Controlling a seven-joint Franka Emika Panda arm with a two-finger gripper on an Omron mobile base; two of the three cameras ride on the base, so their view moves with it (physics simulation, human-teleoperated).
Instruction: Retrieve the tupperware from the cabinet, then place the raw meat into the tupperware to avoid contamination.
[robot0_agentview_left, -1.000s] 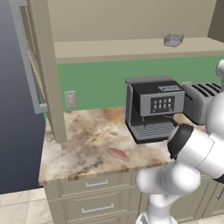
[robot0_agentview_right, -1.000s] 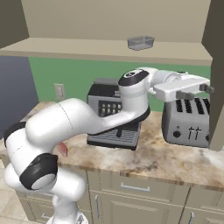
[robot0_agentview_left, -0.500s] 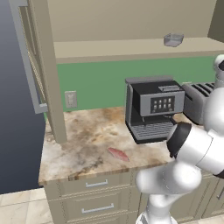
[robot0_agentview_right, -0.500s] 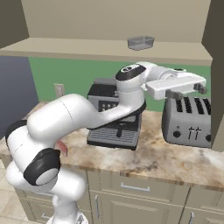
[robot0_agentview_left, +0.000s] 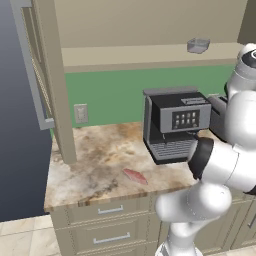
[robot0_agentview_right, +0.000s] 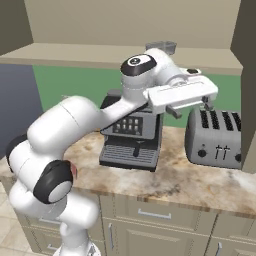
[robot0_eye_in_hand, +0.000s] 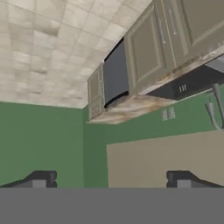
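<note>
The tupperware sits on the shelf of the open cabinet, towards its right end. In the right base view the tupperware peeks out just behind my raised wrist. My gripper hangs open and empty a little below the shelf edge, above the gap between coffee machine and toaster, its fingers pointing roughly level, out towards the room. The raw meat lies flat on the marble counter, front left of the coffee machine. In the hand view the fingertips stand wide apart with nothing between them.
A black and silver coffee machine stands on the counter under the shelf, with a silver toaster to its right. The cabinet door is swung open at the left. Drawers run below the counter.
My arm has lifted, and the hand has moved up and to the left, closer to the shelf edge below the tupperware. The jaws stay open.
</note>
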